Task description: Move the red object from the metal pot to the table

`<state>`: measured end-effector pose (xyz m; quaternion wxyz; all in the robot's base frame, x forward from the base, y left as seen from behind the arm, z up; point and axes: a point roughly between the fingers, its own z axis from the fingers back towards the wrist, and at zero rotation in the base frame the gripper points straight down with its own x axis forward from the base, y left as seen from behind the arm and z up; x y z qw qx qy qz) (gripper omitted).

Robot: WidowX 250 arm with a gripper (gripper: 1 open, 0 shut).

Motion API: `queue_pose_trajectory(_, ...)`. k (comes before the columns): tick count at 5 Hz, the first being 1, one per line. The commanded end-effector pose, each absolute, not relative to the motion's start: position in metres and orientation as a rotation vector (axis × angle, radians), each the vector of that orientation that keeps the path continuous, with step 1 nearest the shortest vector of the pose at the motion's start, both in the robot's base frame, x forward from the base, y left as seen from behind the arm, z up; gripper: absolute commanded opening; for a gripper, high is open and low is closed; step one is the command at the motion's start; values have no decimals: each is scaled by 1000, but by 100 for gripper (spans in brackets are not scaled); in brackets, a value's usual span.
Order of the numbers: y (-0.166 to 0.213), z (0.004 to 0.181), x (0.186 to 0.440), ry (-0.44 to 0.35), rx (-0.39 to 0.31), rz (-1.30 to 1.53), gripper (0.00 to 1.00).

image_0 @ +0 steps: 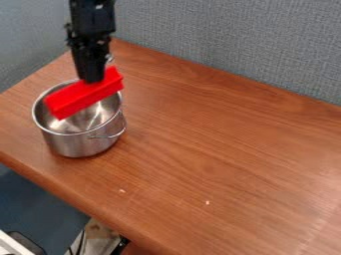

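Red block (84,97) hangs tilted just above the pot (82,127), its right end higher than its left, pinched near that upper end by the black gripper (91,79). Over the pot's far rim the arm stands nearly straight up, fingers pointing down and pressed tight on the block. Below, the pot sits near the left corner of the wooden table (226,149).

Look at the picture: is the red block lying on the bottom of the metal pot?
No: the red block hangs in the gripper above the metal pot, clear of its bottom.
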<state>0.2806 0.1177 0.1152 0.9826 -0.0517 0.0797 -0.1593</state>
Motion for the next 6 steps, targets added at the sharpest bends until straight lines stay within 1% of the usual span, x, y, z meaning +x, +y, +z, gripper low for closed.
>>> queue_pose_trajectory(1,95,154,288,74,-28,-367,0)
queue_pose_trajectory(2,63,146,277,21,-26,-366,0)
queue_pose_trajectory(3,36,125,267,-14,-24,-358,0)
queue_pose_trajectory(4,17,110,261,-3,9,-368,0)
queue_pose_trajectory(5,16,104,260,2,40,-323,0)
queue_pose_trajectory(6,18,91,261,36,42,-247,0)
